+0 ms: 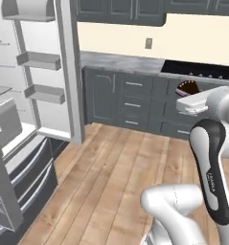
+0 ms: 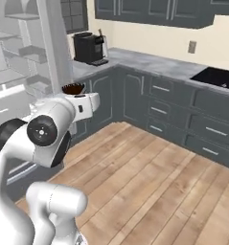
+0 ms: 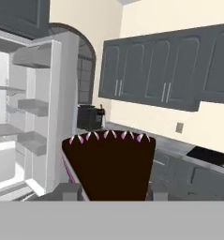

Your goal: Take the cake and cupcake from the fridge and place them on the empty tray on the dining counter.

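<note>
Cake, dark wedge w/ pink-white piped edge, clamped in end effector by open fridge.

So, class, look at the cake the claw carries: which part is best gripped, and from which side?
Probably the two straight flanks near the narrow end, coming from that end, as the claw grips it now. The cake tapers toward the claw, and its pink-trimmed wide edge points away.

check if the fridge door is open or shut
Open: the fridge door is swung wide, its shelves and white interior in plain view.
</note>
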Controlling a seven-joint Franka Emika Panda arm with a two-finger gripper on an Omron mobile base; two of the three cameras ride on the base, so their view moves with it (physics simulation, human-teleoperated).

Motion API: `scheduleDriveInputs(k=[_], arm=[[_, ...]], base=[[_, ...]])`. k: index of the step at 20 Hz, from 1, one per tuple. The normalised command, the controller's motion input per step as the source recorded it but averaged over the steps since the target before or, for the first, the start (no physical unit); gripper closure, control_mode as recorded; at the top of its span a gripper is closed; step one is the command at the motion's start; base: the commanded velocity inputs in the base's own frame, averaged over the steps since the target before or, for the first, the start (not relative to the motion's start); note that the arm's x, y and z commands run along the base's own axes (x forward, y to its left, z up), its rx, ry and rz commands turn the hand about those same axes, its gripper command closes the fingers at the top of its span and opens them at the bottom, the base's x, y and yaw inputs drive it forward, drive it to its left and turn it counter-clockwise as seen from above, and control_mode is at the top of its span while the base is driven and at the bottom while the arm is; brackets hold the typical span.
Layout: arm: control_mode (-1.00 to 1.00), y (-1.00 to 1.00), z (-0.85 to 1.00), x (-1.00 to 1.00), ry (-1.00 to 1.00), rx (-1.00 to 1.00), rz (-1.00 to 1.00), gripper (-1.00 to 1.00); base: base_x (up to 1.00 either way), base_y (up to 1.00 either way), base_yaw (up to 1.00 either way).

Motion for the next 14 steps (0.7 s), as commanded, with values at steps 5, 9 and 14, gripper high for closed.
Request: scheduleDriveInputs(k=[5,9,14], arm=[[1.00,0.00,0.00,0.00,0.00,0.00,0.00,1.00],[1.00,0.00,0.00,0.00,0.00,0.00,0.00,1.00],[1.00,0.00,0.00,0.00,0.00,0.00,0.00,1.00]], base=[[-0.45,0.03,-0.53],[-0.48,0.02,-0.54],[-0.50,0.01,-0.53]])
